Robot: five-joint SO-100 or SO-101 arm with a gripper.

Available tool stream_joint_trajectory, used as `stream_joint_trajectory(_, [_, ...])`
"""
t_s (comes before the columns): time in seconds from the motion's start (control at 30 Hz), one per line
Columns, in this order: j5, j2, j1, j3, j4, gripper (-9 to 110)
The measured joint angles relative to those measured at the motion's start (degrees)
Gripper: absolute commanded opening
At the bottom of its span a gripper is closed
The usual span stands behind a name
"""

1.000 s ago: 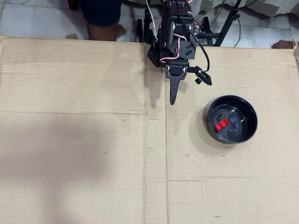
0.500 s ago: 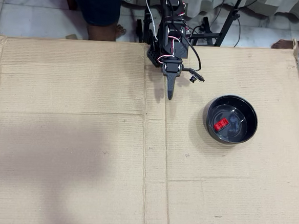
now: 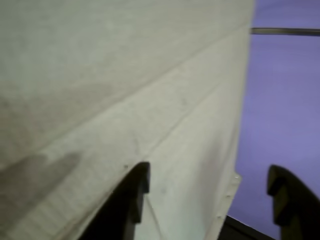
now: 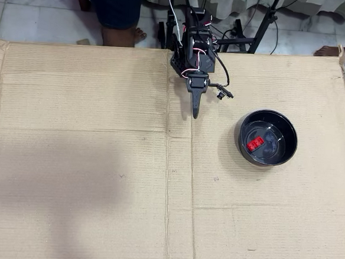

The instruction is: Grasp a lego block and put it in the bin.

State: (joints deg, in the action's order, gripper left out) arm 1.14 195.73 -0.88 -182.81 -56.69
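Already the block [image 4: 255, 143] lies inside the bin [image 4: 267, 116], which in the overhead view sits toward the right edge of the cardboard [image 4: 86, 177], well apart from the arm. The gripper [image 4: 195, 107] is up by the far edge, near the middle seam, and over the last second it has come down lower (its tip has hardly shifted in the overhead view). Nothing is between the fingers; the wrist camera sticks out a little to the right, and the jaws are parted rather than clamped. The block and bin have not shifted in that time. From the wrist view, the two dark fingers [image 3: 131, 200] stand apart at the bottom of the frame with only bare cardboard and the purple-tinted floor beyond its edge between them, so the gripper [image 3: 207, 200] is open and empty; neither bin nor block appears here. My judgement is that the drop is done and the arm is lowering to rest, the task being essentially complete.
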Motion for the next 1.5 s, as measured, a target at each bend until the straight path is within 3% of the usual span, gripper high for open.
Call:
stream_joint_trajectory(0.63, [-0.26, 0.0, -0.18, -2.02, 2.11, 26])
stream_joint_trajectory(1.0, [-0.26, 0.0, -0.18, -2.02, 2.11, 0])
stream_joint_trajectory(1.5, [-0.26, 0.0, -0.18, -2.02, 2.11, 0])
